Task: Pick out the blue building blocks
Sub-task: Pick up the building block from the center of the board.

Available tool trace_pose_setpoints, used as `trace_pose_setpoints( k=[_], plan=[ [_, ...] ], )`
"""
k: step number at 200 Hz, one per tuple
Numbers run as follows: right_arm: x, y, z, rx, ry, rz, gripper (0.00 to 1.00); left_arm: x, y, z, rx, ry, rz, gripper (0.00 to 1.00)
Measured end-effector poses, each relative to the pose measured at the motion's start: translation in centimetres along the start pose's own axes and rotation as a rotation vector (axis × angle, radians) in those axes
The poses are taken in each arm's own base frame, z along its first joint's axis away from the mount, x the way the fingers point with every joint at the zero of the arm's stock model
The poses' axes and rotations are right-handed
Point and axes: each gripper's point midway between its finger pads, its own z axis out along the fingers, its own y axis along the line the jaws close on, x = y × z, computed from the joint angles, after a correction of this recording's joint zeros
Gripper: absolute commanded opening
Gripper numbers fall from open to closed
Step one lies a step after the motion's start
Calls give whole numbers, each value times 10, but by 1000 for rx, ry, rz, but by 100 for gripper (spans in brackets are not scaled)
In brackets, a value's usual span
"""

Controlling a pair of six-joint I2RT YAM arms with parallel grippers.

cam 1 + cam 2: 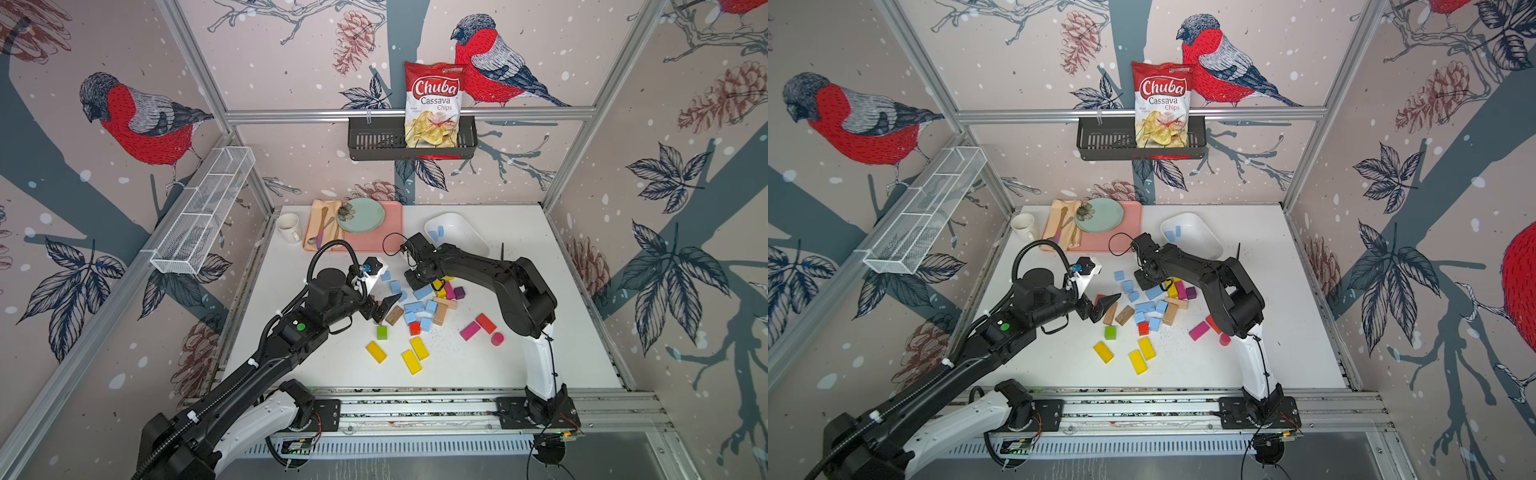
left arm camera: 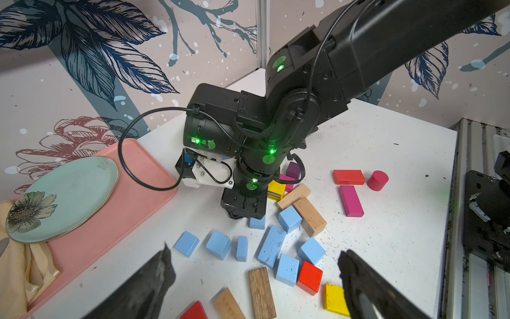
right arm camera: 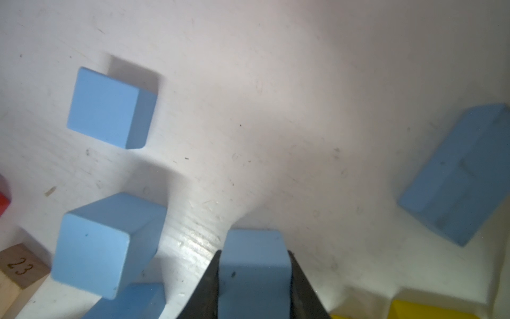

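Closely flanked by blue building blocks [image 3: 110, 107], right end effector [image 3: 254, 254] clamps one; left end effector [image 2: 255, 248] spread apart.

Overhead and close wrist views share the blue building blocks [image 1: 414, 307].

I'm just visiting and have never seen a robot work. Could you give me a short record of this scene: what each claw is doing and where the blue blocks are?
Right gripper: closed on one blue block
Left gripper: open, holding nothing
White bowl: two blue blocks lie inside
Loose blue blocks: several on the table, between the two arms
Other colours: yellow blocks and red, magenta, green and plain wooden ones nearby
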Motion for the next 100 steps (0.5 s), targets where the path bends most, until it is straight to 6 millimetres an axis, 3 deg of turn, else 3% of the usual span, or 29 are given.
trace_pose_setpoints(
  k=[53,100],
  plan=[
    [-9,-4,-7,-4,-26,38,20,0,0,0,0,0,0,96],
    [-56,-41,-60,-21,-180,154,15,-1,0,-1,-1,-3,0,96]
  ],
)
